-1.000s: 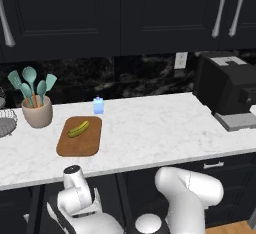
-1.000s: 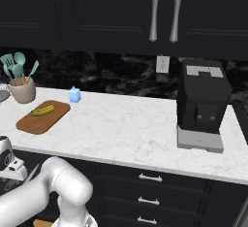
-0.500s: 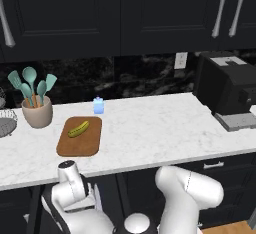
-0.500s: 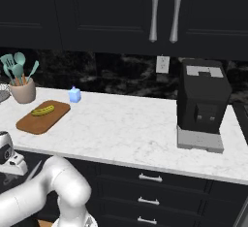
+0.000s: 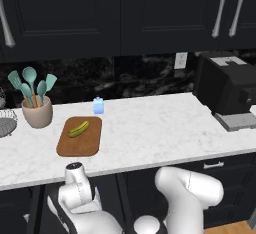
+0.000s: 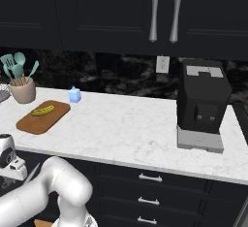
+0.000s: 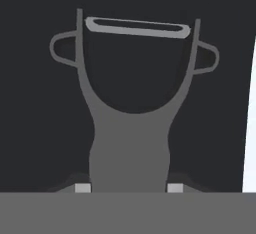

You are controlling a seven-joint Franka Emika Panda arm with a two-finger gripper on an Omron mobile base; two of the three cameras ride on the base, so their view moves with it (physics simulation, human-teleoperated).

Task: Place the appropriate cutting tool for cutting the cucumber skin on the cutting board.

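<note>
The fingers [image 7: 83,188] are clamped on the handle of the peeler [image 7: 131,128], held below the counter [image 5: 150,138] edge. It looks light, stiff and slim, best gripped mid-handle. The cucumber [image 5: 78,128] lies on the cutting board [image 5: 80,143].

Marble counter [image 5: 150,138]: cutting board [image 5: 80,139], crock [image 5: 37,115].

Both base views are taken from behind the arm, looking forward and down at the same marble worktop [image 5: 150,138]: from the left the cutting board [image 5: 80,143] is seen fairly near, from the right it's pushed off to the far left [image 6: 36,121]. The hand view is pressed right up against the peeler [image 7: 131,123], sighted along the tool [image 7: 129,188].
</note>
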